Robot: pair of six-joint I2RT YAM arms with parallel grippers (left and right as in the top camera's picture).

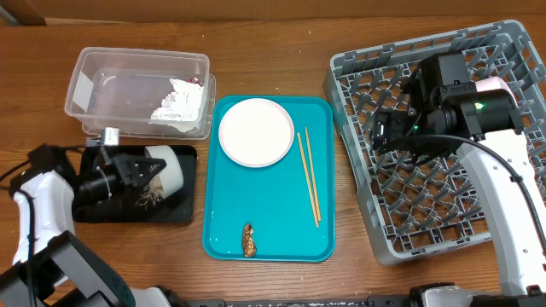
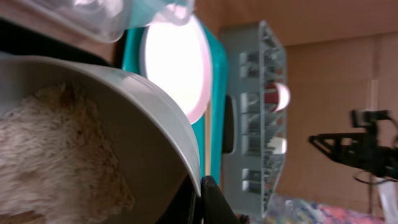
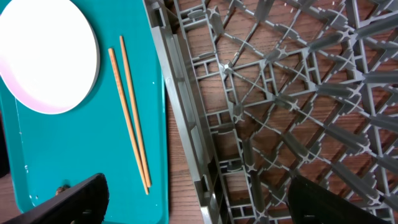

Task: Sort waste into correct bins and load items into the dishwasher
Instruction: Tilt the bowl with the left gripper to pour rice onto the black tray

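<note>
My left gripper (image 1: 147, 167) is shut on the rim of a small white bowl (image 1: 168, 167), which is tipped on its side over the black tray (image 1: 94, 211). In the left wrist view the bowl (image 2: 143, 106) holds clumped rice (image 2: 56, 149), and its rim is pinched at my gripper (image 2: 202, 199). A few bits lie in the tray (image 1: 150, 199). The clear tub (image 1: 111, 85) holds the crumpled napkin (image 1: 181, 102). On the teal tray (image 1: 230, 222) lie the plate (image 1: 256, 130), the chopsticks (image 1: 308, 175) and a brown scrap (image 1: 248, 240). My right gripper (image 1: 384, 130) hangs open and empty over the left edge of the dishwasher rack (image 1: 444, 213).
A white-pink bowl (image 1: 493, 85) sits in the rack's far corner, partly behind my right arm. In the right wrist view the gripper (image 3: 202, 196) straddles the rack wall (image 3: 186, 124), with the chopsticks (image 3: 130, 112) and plate (image 3: 46, 53) to its left.
</note>
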